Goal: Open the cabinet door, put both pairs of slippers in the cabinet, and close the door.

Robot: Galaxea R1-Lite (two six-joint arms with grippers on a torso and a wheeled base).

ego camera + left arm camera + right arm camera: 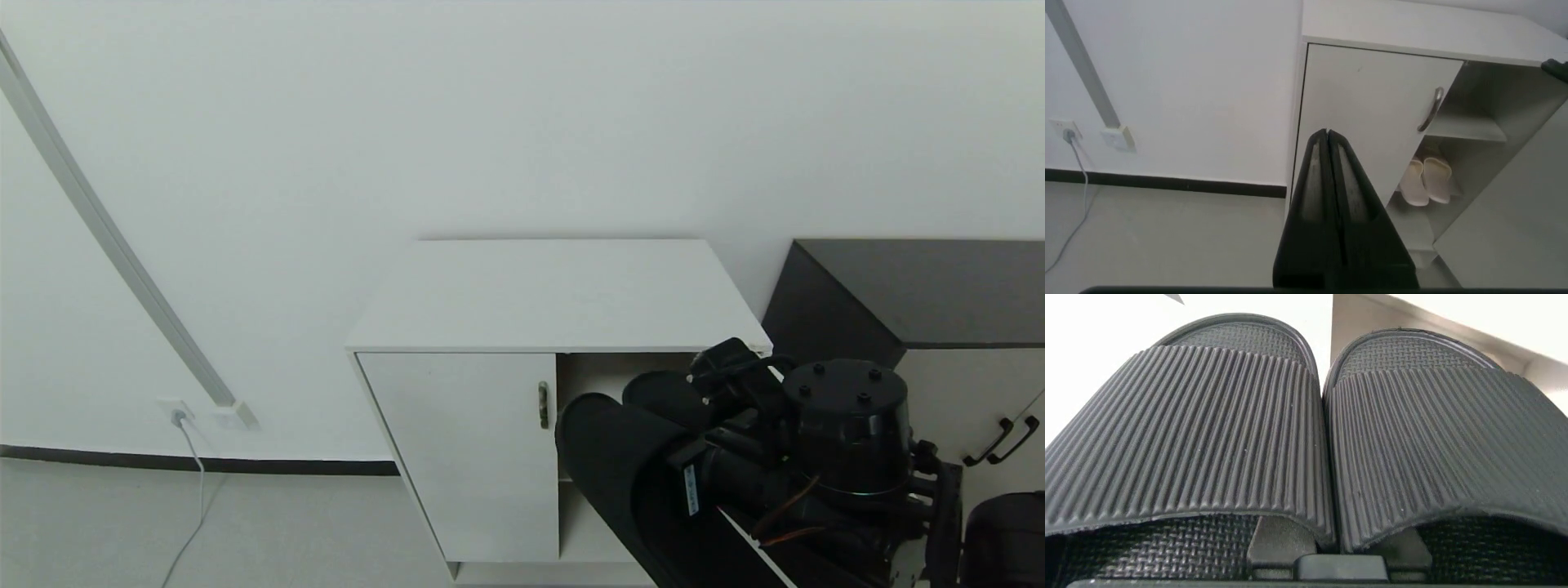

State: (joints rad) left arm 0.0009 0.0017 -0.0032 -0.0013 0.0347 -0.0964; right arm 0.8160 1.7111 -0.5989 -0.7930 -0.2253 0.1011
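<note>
The right hand point(1331, 554) was clamped on the black slippers point(1208, 433), held side by side before the open right half of the cabinet point(547, 294). The white slippers point(1427, 180) lay on a lower shelf inside. The left hand point(1328, 147) hung pressed shut, empty. The ribbed pair looked light and springy, probably best pinched where the inner edges meet.

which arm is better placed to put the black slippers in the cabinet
Right. The right gripper holds the black slippers just before the open side of the cabinet. The left gripper is shut with nothing in it, over by the closed door.
</note>
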